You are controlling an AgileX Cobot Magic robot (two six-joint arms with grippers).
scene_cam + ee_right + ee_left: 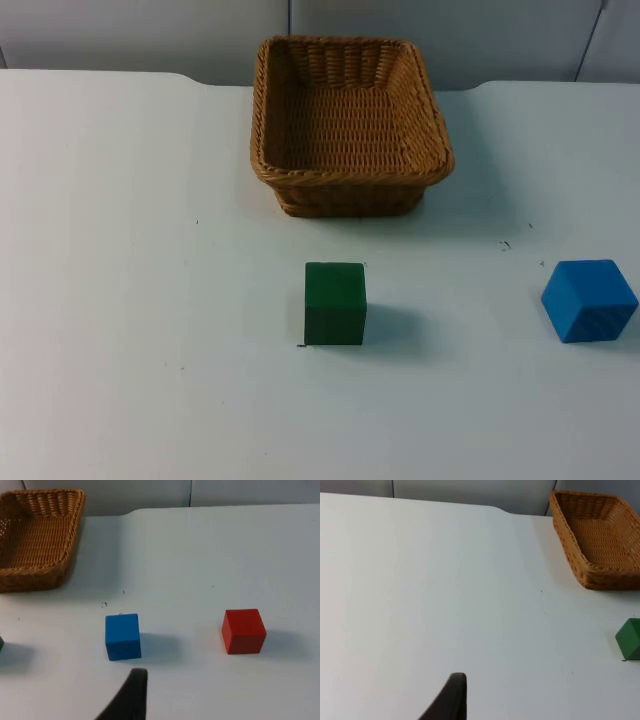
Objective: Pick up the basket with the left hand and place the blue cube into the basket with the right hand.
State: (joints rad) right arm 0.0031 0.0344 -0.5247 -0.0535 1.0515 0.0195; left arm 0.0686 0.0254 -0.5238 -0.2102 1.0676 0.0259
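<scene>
Altogether one basket (350,125), one blue cube (589,300), one green cube (335,303), one red cube (243,631)

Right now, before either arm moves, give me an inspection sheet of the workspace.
Surface: white table, a few small dark specks.
Job's things: wicker basket empty, standing at the far edge by the wall; blue cube on the table near the right side, apart from the basket.
Clutter: green cube in front of the basket; red cube beside the blue one.
Grippers: left fingertip and right fingertip above bare table, both arms waiting, holding nothing.
Cables: nothing seen.
Surroundings: grey partition wall behind the table.
</scene>
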